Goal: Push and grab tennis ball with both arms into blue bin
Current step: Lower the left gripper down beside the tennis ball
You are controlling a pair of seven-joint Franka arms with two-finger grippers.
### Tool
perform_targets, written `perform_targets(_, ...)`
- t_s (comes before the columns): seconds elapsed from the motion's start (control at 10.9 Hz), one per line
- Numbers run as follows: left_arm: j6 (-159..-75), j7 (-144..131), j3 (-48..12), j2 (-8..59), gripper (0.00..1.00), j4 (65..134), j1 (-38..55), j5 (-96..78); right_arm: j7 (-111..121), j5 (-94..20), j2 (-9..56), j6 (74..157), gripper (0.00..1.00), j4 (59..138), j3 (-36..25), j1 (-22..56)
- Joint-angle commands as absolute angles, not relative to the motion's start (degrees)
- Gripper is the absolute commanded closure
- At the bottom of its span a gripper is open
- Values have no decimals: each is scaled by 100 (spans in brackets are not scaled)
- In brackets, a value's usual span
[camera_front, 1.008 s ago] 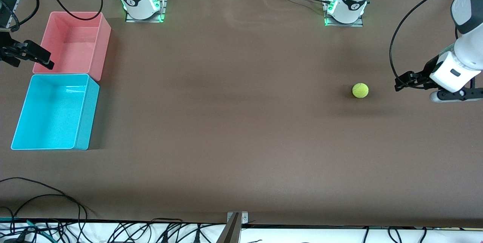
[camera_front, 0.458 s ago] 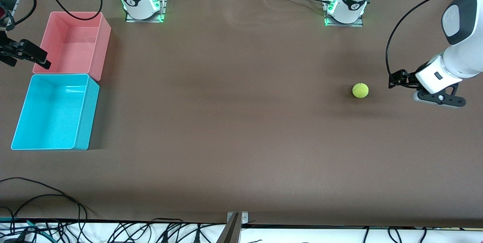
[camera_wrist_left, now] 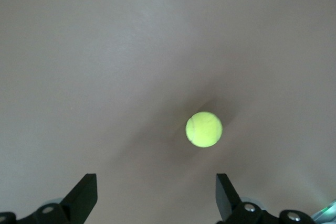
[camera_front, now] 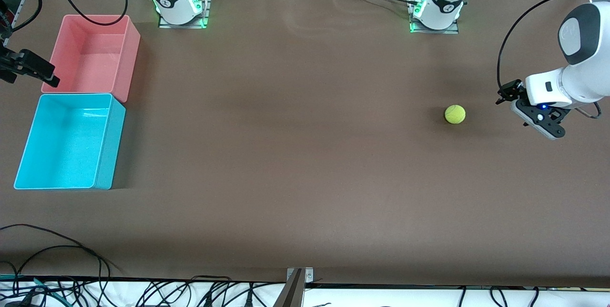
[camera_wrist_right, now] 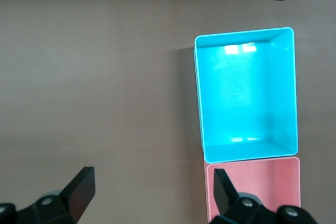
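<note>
The tennis ball (camera_front: 455, 114) lies on the brown table toward the left arm's end. It also shows in the left wrist view (camera_wrist_left: 204, 129), ahead of the fingers and clear of them. My left gripper (camera_front: 505, 91) (camera_wrist_left: 155, 182) is open and empty over the table beside the ball, at the table's end. The blue bin (camera_front: 112, 149) stands empty at the right arm's end and shows in the right wrist view (camera_wrist_right: 198, 103). My right gripper (camera_front: 47, 76) (camera_wrist_right: 152, 177) is open and empty, over the table edge beside the pink bin.
An empty pink bin (camera_front: 131, 59) (camera_wrist_right: 252, 192) stands against the blue bin, farther from the front camera. The arm bases (camera_front: 178, 6) stand along the table's back edge. Cables (camera_front: 57, 250) lie at the front corner near the blue bin.
The left arm's hand has turned and swung, but its fingers still sit at about the same place in the view beside the ball. The right gripper has drifted slightly outward. The ball has not moved.
</note>
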State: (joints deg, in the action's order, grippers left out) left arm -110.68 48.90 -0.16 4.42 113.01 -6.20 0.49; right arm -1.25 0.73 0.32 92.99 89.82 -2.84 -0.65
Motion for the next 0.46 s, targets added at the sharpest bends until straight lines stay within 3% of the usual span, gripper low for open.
perform_targets(0.0,-11915,7026,9,562,0,11820,-869,44,-53,114,35,9185,0,8859,-281,-97)
perform_targets(0.37,-12339,8374,9,580,1,12382,-922,88,-44,123,26,9176,0,8859,-299,-97)
